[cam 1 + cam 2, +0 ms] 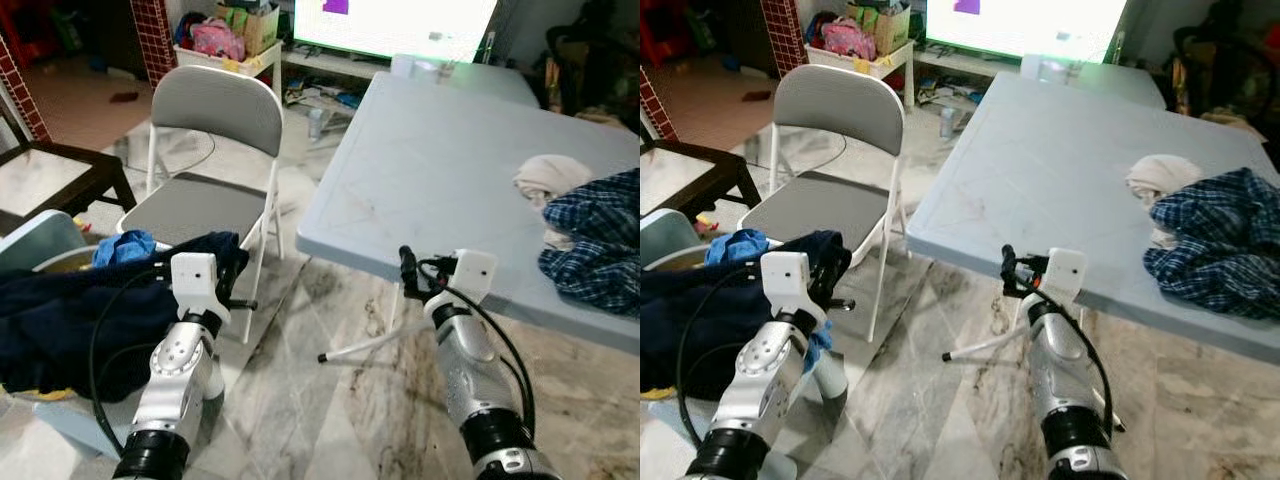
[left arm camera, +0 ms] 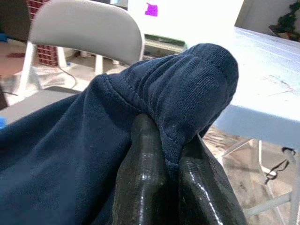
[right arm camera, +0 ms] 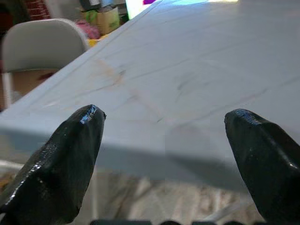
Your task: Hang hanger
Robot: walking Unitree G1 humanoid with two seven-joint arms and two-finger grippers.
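Fabric is what the left gripper (image 2: 164, 187) has: its two black fingers are pinched tight on a fold of dark navy sweatshirt cloth (image 2: 140, 117), the ribbed hem bulging over the fingertips in the left wrist view. From the head camera that garment trails back and to the outer side of the left gripper, heaped over a pale blue tub (image 1: 40, 240) with a bright blue rag (image 1: 125, 247) on top, and the silver left forearm is raised with the wrist roughly level, pointing forward toward the grey folding chair (image 1: 215, 110) just ahead of it. No hanger can be made out anywhere in these pictures, so which way it lies from either gripper, and how its long axis runs, cannot be told; judging by the task, the garment in hand is probably meant for one. The right gripper (image 3: 164, 122) is spread wide and holds nothing, its fingertips aimed at the near edge of the pale grey folding counter (image 1: 430, 170), close in front of it and slightly above. Farther across the counter, well beyond and to the outer side of the right gripper, lie a blue plaid shirt (image 1: 595, 240) and a cream crumpled cloth (image 1: 550, 180) touching it.
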